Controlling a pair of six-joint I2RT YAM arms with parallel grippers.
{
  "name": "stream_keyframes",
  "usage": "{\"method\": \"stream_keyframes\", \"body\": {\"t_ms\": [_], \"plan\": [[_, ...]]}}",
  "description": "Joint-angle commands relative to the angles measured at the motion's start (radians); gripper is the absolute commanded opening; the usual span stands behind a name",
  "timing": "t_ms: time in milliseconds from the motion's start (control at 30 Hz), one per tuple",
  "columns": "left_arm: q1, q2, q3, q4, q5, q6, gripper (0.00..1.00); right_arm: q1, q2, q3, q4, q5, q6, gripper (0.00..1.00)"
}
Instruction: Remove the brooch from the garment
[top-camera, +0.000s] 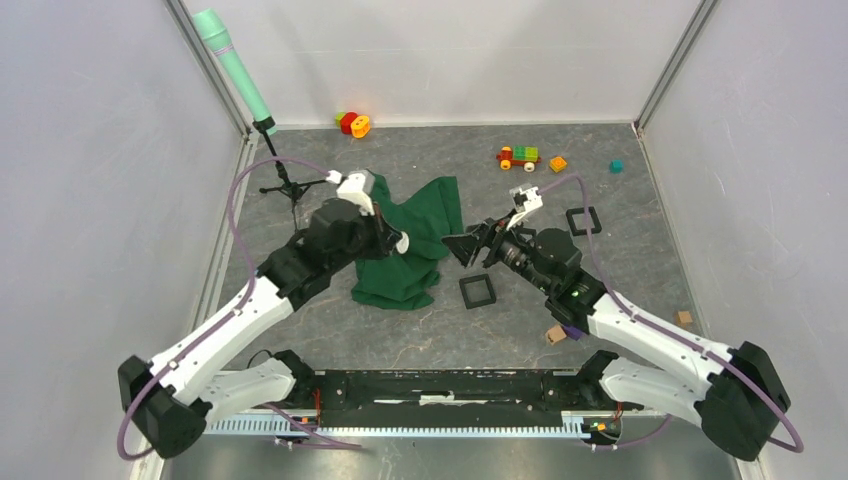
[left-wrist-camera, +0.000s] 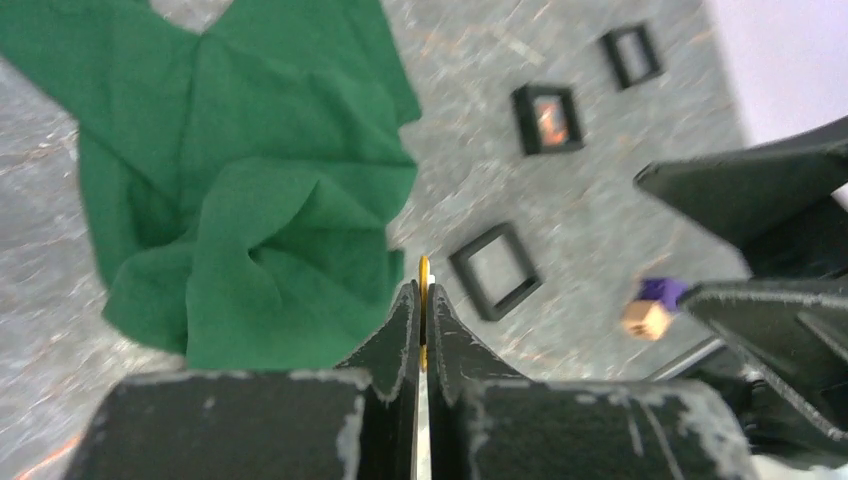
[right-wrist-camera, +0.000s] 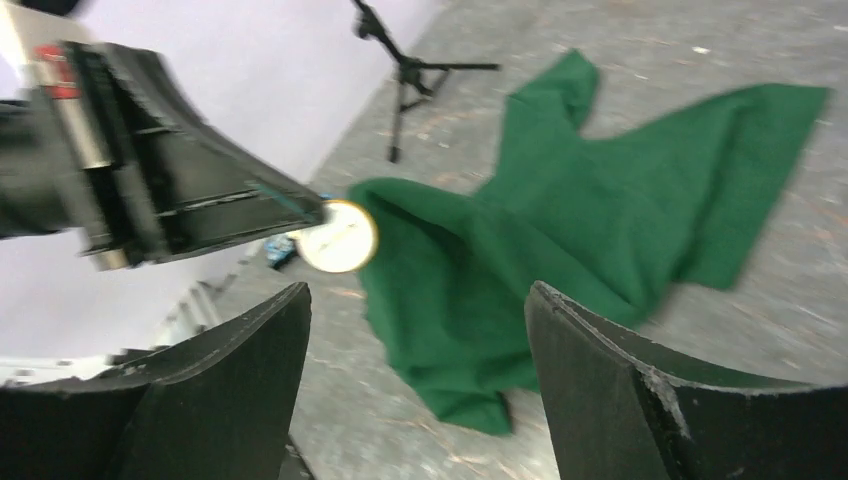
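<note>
The green garment (top-camera: 420, 235) lies crumpled on the grey table, and also shows in the left wrist view (left-wrist-camera: 250, 180) and the right wrist view (right-wrist-camera: 600, 200). My left gripper (top-camera: 398, 243) (left-wrist-camera: 423, 290) is shut on the brooch (right-wrist-camera: 338, 236), a small round white disc with a gold rim, seen edge-on (left-wrist-camera: 424, 268) between the fingertips. The brooch is held up above the cloth, not touching it. My right gripper (top-camera: 470, 245) (right-wrist-camera: 420, 300) is open just right of the garment, facing the brooch, with nothing between its fingers.
Black square frames lie right of the garment (top-camera: 477, 290) (top-camera: 583, 220). A microphone stand (top-camera: 285, 185) stands at the back left. Toys sit along the back (top-camera: 352, 123) (top-camera: 518, 156), small blocks (top-camera: 557, 163) (top-camera: 616, 166) beside them, and wooden cubes (top-camera: 556, 335) (top-camera: 683, 318) at the right.
</note>
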Motion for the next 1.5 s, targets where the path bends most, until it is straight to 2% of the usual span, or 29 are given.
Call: {"method": "stream_keyframes", "body": {"t_ms": [0,100,200,300,367,533,633,700,767,867,1067,1200,1333,1467], "plan": [[-0.135,0.093,0.139,-0.336,-0.33,0.129,0.02,-0.011,-0.085,-0.035,-0.223,0.157,-0.145,0.83],[-0.184,0.171,0.17,-0.429,-0.418,0.126,0.02,-0.02,-0.124,-0.069,-0.249,0.182,-0.153,0.83],[-0.211,0.258,0.17,-0.481,-0.575,0.115,0.02,-0.022,-0.135,-0.087,-0.248,0.179,-0.143,0.83],[-0.214,0.398,0.183,-0.543,-0.742,0.076,0.02,-0.022,-0.125,-0.083,-0.252,0.16,-0.137,0.83],[-0.21,0.51,0.187,-0.529,-0.802,0.037,0.02,-0.022,-0.117,-0.082,-0.252,0.153,-0.135,0.83],[-0.097,0.698,0.199,-0.353,-0.71,0.092,0.02,-0.022,-0.114,-0.08,-0.255,0.136,-0.127,0.83],[-0.07,0.787,0.235,-0.344,-0.778,0.112,0.02,-0.022,-0.134,-0.087,-0.273,0.142,-0.128,0.83],[-0.072,0.838,0.284,-0.425,-0.848,0.096,0.02,-0.021,-0.154,-0.1,-0.285,0.156,-0.133,0.83],[-0.105,0.858,0.34,-0.54,-0.888,0.062,0.02,-0.023,-0.172,-0.113,-0.295,0.169,-0.137,0.83],[-0.216,0.819,0.384,-0.692,-0.918,-0.007,0.02,-0.023,-0.184,-0.124,-0.308,0.183,-0.143,0.83],[-0.391,0.742,0.443,-0.883,-0.93,-0.143,0.02,-0.025,-0.183,-0.129,-0.306,0.178,-0.137,0.83],[-0.431,0.792,0.45,-0.879,-0.933,-0.163,0.02,-0.025,-0.187,-0.132,-0.305,0.175,-0.135,0.83],[-0.435,0.922,0.475,-0.857,-0.914,-0.157,0.02,-0.024,-0.196,-0.137,-0.306,0.169,-0.132,0.83],[-0.435,1.009,0.494,-0.805,-0.913,-0.131,0.07,-0.027,-0.204,-0.139,-0.316,0.174,-0.137,0.83]]}}
